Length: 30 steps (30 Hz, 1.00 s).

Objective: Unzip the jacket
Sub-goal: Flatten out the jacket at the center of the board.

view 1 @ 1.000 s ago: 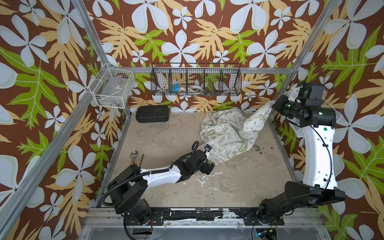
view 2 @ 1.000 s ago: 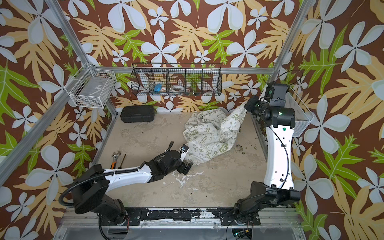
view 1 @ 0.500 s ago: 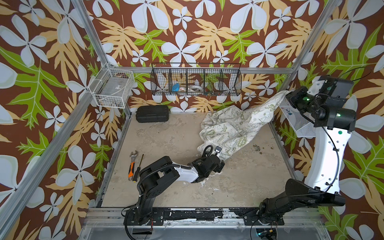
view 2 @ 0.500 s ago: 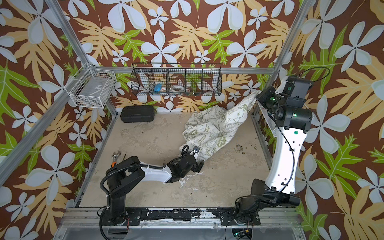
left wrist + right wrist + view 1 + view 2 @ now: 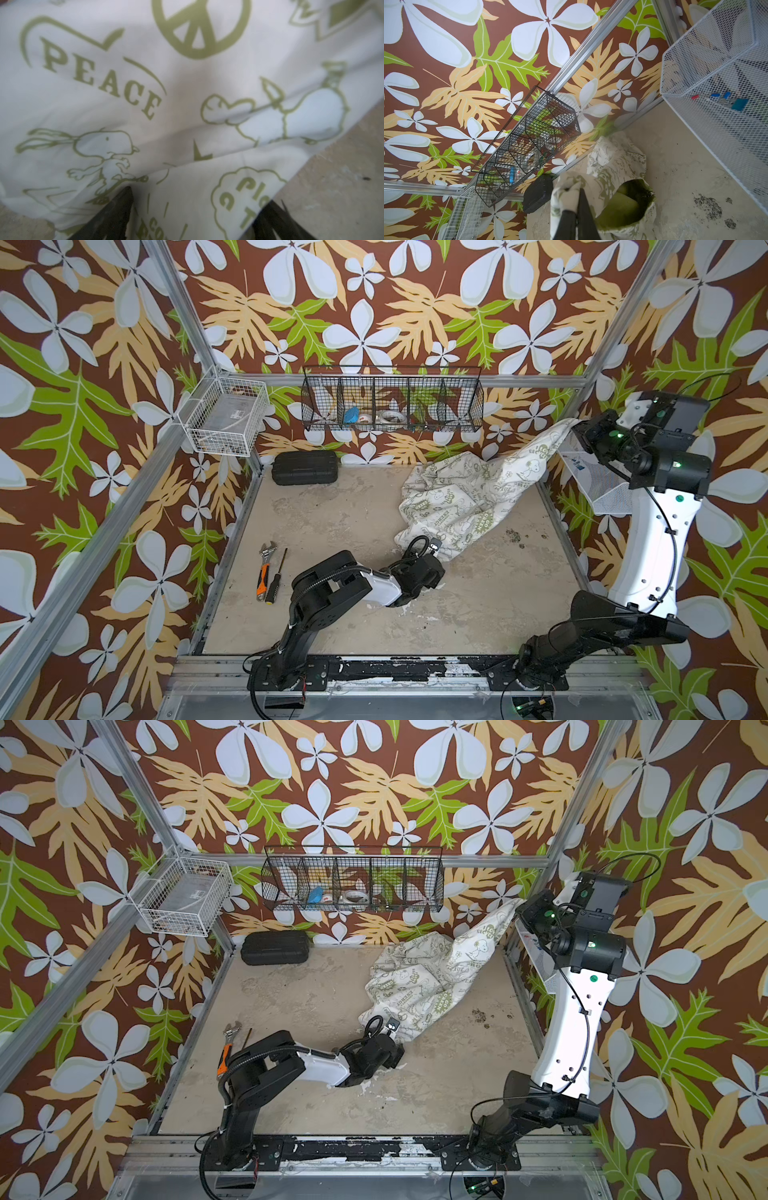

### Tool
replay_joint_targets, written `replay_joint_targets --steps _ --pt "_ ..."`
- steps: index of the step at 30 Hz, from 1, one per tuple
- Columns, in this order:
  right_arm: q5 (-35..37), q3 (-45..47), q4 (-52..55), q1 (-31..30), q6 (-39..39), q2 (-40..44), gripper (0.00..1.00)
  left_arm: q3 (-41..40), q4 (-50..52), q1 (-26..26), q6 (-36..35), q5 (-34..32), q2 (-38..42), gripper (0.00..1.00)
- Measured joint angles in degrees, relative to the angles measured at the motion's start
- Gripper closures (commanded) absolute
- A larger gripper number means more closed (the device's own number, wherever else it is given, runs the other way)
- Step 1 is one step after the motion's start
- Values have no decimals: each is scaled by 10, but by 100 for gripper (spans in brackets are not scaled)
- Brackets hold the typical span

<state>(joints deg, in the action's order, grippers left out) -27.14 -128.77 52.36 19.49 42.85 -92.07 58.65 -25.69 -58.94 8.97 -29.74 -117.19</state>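
Jacket point(image 5: 461, 497) heaped on the far right of the desk point(image 5: 332, 510) and drawn out long: low end at the near hem, high end lifted toward the far right corner post point(image 5: 627, 310). Held up there by the right pincer point(image 5: 578, 204), clamped tight on a bunched corner of cloth. At the opposite, low end of that diagonal, the left pincer point(image 5: 205, 194): jaws apart, straddling a fold near the hem, not clamped on it in the wrist view. Nearer the hem by far on the left side, and only the left free to work. Straight ahead of its fingertips, cloth; off to one side, bare desk.

Thin, soft, cream-white fabric printed in olive green — "PEACE", a peace sign, cartoon dogs — falling in loose creases. Likely to slide and bunch rather than resist. Solid green lining point(image 5: 623, 205) glimpsed inside an opening in the right wrist view. No zipper made out in any view; probably folded under, perhaps running roughly along the stretched line. Judging from that: find the teeth and the pull, then draw along the long axis against the lifted far end.
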Motion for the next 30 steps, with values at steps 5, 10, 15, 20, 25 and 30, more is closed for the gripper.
replay_joint_targets --steps 5,10,15,20,25,30 --pt "-12 -6 -6 16 2 -2 100 26 31 22 39 -48 7 79" --pt "-33 -23 -29 51 21 -12 100 13 55 37 38 -122 86 88" --pt "-61 -67 -83 72 31 -20 100 -33 59 57 -21 -169 229 100" --pt "-92 -79 -133 99 41 0 100 -59 97 90 -59 -164 403 100" --pt "-116 -91 -159 102 48 36 100 -30 173 97 -100 -144 546 100" --pt "-104 -136 -170 101 25 71 100 26 252 97 -156 -116 668 100"
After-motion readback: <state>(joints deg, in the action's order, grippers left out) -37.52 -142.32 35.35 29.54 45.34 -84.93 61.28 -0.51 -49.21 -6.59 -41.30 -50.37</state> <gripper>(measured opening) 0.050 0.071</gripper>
